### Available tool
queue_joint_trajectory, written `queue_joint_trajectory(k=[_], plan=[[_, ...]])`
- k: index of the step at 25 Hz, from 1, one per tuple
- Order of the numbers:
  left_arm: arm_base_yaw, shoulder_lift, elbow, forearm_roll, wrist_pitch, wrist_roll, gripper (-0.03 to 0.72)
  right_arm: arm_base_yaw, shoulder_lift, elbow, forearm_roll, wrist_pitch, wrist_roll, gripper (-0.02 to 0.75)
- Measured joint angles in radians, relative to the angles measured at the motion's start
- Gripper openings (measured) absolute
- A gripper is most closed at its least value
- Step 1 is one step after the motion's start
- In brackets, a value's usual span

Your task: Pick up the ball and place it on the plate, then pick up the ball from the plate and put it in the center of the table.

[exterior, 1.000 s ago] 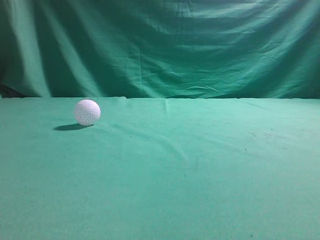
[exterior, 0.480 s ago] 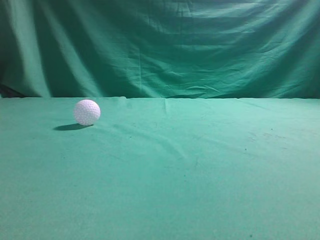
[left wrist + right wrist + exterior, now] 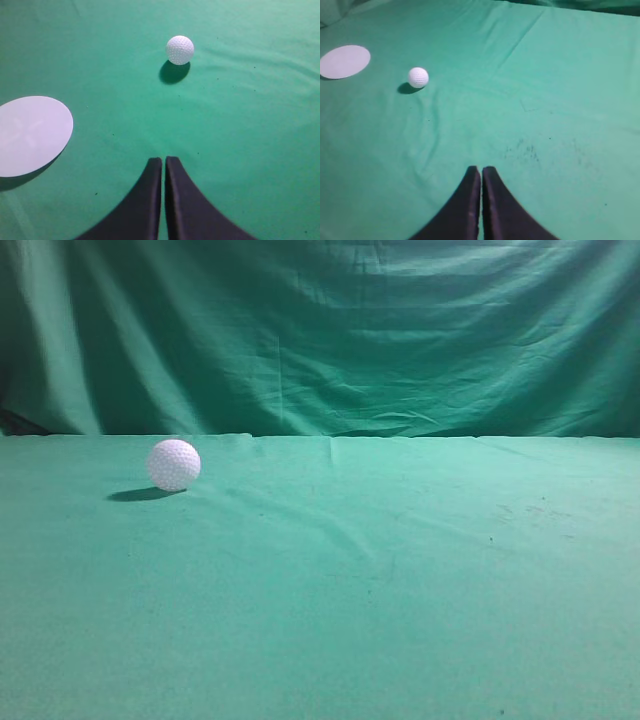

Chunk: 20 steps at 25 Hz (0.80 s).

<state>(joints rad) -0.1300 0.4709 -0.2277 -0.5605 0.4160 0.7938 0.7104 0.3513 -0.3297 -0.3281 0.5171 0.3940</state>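
The white dimpled ball (image 3: 174, 464) rests on the teal-green table (image 3: 400, 580) at the far left in the exterior view. It also shows in the left wrist view (image 3: 180, 49) and in the right wrist view (image 3: 418, 77). A flat pale plate (image 3: 31, 134) lies to the left of the ball; it also shows in the right wrist view (image 3: 344, 61). My left gripper (image 3: 163, 160) is shut and empty, well short of the ball. My right gripper (image 3: 481, 170) is shut and empty, far from the ball. Neither gripper shows in the exterior view.
A darker green curtain (image 3: 330, 330) hangs behind the table's far edge. The cloth has slight wrinkles and a few dark specks (image 3: 525, 147) near the right gripper.
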Motion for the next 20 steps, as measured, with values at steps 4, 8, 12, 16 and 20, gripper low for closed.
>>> queue_joint_trajectory(k=[4, 8, 12, 16, 20], plan=[[0.0, 0.0, 0.0, 0.0, 0.0, 0.0, 0.0, -0.13, -0.064, 0.0, 0.103, -0.006, -0.122, 0.0], [0.0, 0.0, 0.0, 0.0, 0.0, 0.0, 0.0, -0.297, -0.147, 0.0, 0.294, 0.012, -0.349, 0.0], [0.0, 0.0, 0.0, 0.0, 0.0, 0.0, 0.0, -0.42, -0.216, 0.006, 0.378, 0.05, -0.446, 0.0], [0.0, 0.0, 0.0, 0.0, 0.0, 0.0, 0.0, -0.526, -0.299, 0.109, 0.443, -0.064, -0.482, 0.0], [0.0, 0.0, 0.0, 0.0, 0.0, 0.0, 0.0, -0.578, -0.354, 0.297, 0.478, -0.225, -0.489, 0.0]])
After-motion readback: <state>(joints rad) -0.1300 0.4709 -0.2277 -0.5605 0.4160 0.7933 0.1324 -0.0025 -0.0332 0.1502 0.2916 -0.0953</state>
